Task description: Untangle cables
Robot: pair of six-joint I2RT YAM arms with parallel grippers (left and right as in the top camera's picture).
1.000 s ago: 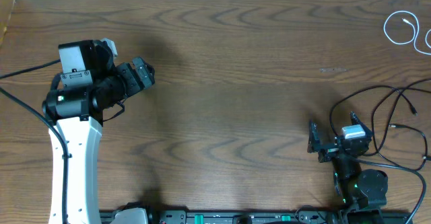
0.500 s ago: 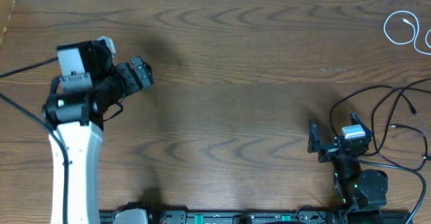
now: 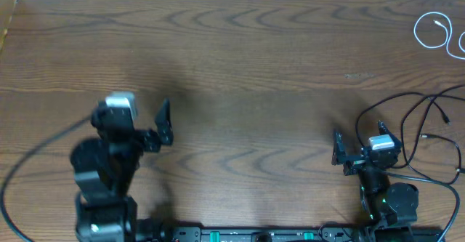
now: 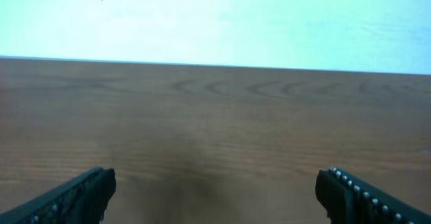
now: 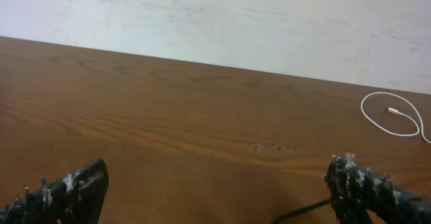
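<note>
The white cable (image 3: 416, 30) lies in a small loop at the far right corner of the table; it also shows in the right wrist view (image 5: 392, 109). The thin black cable (image 3: 444, 115) sprawls in loose curves along the right side, apart from the white one. My right gripper (image 3: 340, 153) is open and empty, just left of the black curves; a short black strand (image 5: 303, 214) lies near its right finger (image 5: 219, 196). My left gripper (image 3: 163, 124) is open and empty over bare wood at the front left (image 4: 215, 197), far from both cables.
The wooden table (image 3: 247, 67) ends at a pale wall along the far side. The arm bases and a rail stand along the front edge (image 3: 240, 235). A faint scuff mark (image 3: 357, 75) sits on the wood at mid right.
My left arm has pulled back from the far left toward the front edge, and its gripper now points away across the table. The right arm and both cables have not moved.
</note>
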